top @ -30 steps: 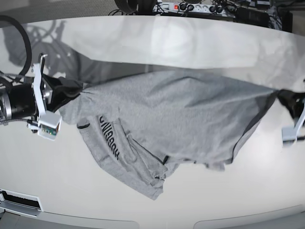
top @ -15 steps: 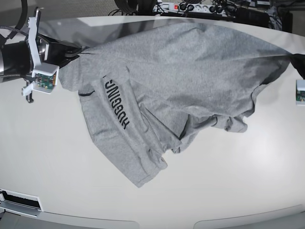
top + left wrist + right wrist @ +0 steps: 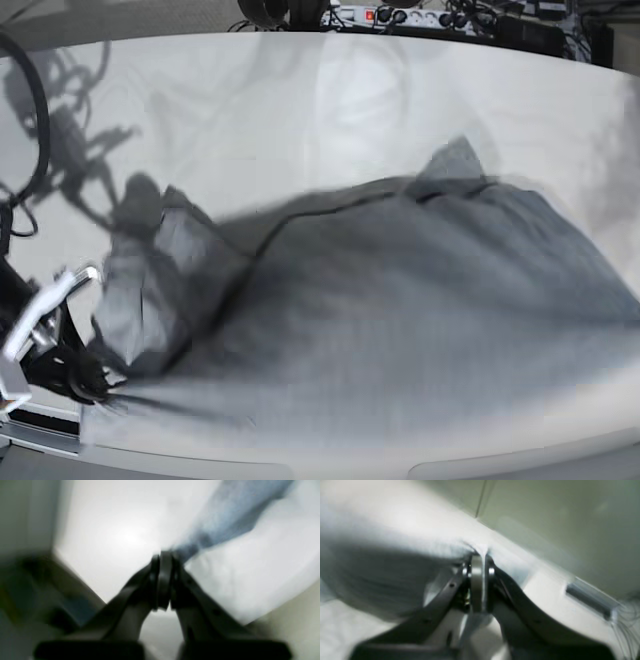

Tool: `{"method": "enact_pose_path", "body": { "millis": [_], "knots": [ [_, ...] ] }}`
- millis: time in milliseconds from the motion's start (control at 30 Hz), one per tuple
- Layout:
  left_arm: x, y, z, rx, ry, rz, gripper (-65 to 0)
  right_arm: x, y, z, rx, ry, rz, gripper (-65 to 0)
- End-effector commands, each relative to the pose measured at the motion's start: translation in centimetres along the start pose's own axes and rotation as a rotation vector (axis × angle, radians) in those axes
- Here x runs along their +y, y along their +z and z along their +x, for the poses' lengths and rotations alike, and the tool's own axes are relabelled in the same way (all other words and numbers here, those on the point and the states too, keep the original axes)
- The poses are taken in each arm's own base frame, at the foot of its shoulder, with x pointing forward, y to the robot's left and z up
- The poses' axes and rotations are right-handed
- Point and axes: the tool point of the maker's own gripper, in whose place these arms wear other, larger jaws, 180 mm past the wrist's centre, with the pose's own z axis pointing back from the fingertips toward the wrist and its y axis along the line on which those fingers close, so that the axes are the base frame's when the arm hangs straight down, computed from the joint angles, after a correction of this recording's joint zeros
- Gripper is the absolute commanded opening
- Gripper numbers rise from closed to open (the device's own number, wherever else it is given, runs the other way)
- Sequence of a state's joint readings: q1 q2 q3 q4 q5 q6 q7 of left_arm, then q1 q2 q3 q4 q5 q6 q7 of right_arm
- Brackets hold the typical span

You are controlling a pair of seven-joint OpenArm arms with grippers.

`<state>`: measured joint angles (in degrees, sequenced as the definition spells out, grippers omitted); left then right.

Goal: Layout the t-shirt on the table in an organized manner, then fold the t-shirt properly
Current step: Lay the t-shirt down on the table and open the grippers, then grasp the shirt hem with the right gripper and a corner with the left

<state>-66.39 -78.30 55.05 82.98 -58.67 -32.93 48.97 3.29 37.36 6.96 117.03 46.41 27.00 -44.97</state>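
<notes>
T-shirt [image 3: 400, 310]: heather-grey fabric, motion-blurred, held up and stretched out above the near half of the white tabletop [image 3: 300, 110] with its long axis running side to side in the base view; a small peak of cloth is raised at the far edge, a bunched, folded mass is gathered at the base view's left end, and no lettering is made out. Right tool [image 3: 480, 555]: jaws are seen drawn close together on a pinched ridge of the grey cloth. Left tool [image 3: 162, 557]: jaws are seen nearly together, a blurred strip of fabric trailing away from the tips; whether it is gripped cannot be told.
</notes>
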Motion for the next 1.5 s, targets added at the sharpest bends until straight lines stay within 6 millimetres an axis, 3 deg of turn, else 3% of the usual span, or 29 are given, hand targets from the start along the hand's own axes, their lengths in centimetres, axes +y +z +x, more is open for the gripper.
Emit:
{"method": "enact_pose_path", "body": {
  "millis": [0, 33, 67, 167, 267, 400, 500, 600, 667, 800, 900, 1067, 1200, 1367, 1467],
  "knots": [
    [1.6, -0.7, -0.7, 0.0, 0.09, 0.001, -49.4, -1.2, -0.4, 0.8, -0.028, -0.009, -0.014, -43.2],
    [2.8, -2.1, -1.7, 0.008, 0.183, -0.003, -42.5, -1.9, -1.1, 0.4, -0.023, -0.04, -0.021, -33.2],
    [3.8, -3.3, -2.8, 0.021, 0.273, -0.011, -37.6, -2.4, -1.7, 0.2, -0.021, -0.066, -0.023, -29.3],
    [5.2, -6.1, -5.9, 0.039, 0.506, -0.032, -35.8, -2.5, -2.6, -0.2, -0.016, -0.128, -0.005, -29.3],
    [5.5, -8.2, -6.9, 0.006, 0.705, -0.055, -35.8, -1.5, -2.6, 0.7, -0.05, -0.145, 0.061, -29.3],
    [3.7, -9.5, -3.9, -0.084, 0.796, -0.2, -36.0, 0.7, -2.5, 1.1, -0.073, -0.135, 0.173, -32.1],
    [2.7, -9.1, -1.6, -0.141, 0.839, -0.3, -36.0, 2.5, -3.2, -0.9, 0.003, -0.174, 0.21, -35.5],
    [2.9, -8.8, 0.5, -0.209, 0.85, -0.335, -36.0, 1.8, -4.1, -3.5, 0.081, -0.224, 0.086, -35.5],
    [3.0, -8.8, 2.1, -0.259, 0.855, -0.351, -36.0, 2.4, -4.4, -4.9, 0.113, -0.254, 0.068, -35.5],
    [1.6, -10.0, 3.9, -0.268, 0.84, -0.401, -36.0, 7.8, -4.6, -6.8, 0.133, -0.174, 0.251, -35.5],
    [-0.5, -11.5, 4.3, -0.231, 0.826, -0.454, -36.0, 10.8, -6.2, -9.8, 0.246, -0.118, 0.285, -35.2],
    [-4.1, -13.9, 4.8, -0.184, 0.813, -0.532, -36.0, 10.2, -9.6, -15.0, 0.423, -0.032, 0.168, -24.7],
    [-5.9, -15.1, 4.3, -0.158, 0.82, -0.562, -36.0, 9.6, -11.3, -17.9, 0.511, -0.017, 0.15, -24.2],
    [-6.8, -15.6, 3.1, -0.13, 0.832, -0.57, -36.0, 9.4, -12.9, -21.2, 0.577, -0.064, 0.141, -24.3],
    [-7.1, -15.7, 2.7, -0.12, 0.836, -0.572, -36.0, 8.2, -13.8, -22.6, 0.576, -0.039, 0.061, -24.9]
  ]
}}
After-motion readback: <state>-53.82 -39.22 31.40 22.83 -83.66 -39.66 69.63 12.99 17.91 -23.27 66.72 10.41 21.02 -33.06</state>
